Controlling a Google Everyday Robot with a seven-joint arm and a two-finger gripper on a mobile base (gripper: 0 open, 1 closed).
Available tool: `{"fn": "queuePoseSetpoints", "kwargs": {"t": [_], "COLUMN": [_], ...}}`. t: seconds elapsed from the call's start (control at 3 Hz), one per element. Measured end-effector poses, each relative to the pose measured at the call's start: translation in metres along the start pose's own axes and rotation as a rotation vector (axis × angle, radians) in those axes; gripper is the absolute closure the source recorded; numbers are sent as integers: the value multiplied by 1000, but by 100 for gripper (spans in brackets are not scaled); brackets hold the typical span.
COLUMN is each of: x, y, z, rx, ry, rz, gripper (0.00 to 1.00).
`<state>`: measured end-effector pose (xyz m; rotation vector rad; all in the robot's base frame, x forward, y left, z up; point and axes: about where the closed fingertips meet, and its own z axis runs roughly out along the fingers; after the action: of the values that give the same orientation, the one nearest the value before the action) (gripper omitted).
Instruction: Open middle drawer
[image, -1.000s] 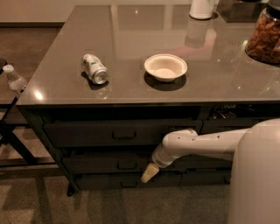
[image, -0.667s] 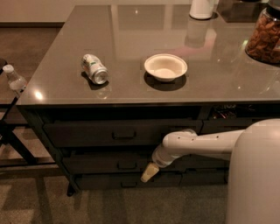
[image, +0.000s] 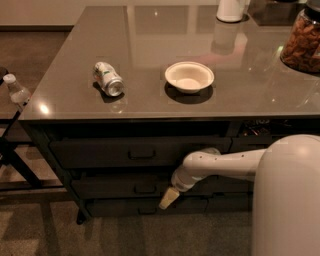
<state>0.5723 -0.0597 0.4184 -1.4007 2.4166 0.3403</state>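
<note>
Camera view, looking down over a grey countertop (image: 70, 102) onto three dark drawer fronts. Finds the middle drawer (image: 110, 187) shut, set between the taller top drawer (image: 90, 152) and the slim bottom drawer (image: 115, 207), with its handle (image: 145, 188) at centre. Places the gripper (image: 168, 198) just right of and slightly below that handle, close to the seam with the bottom drawer. Cannot tell whether open or closed. Apparently not yet on the handle.

Risks from here:
- slipping lower and catching the bottom drawer instead
- missing the small pull and scraping the front
- tugging off-centre and binding the tray
- yanking hard enough to roll the can (image: 108, 79) lying near the bowl (image: 189, 76)
</note>
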Motion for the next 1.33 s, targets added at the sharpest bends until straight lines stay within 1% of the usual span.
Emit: {"fn": "queuePoseSetpoints", "kwargs": {"t": [0.33,0.67,1.0,1.33], "x": [5,37,37,44], "y": [9,46,46,52], "z": [-3,-41,-41,-32], "rx": [-41,-133,-133,-152], "ry": [-5,-39,-38,-26], "rz": [0,35,35,28], "gripper": [0,0,0,0]}}
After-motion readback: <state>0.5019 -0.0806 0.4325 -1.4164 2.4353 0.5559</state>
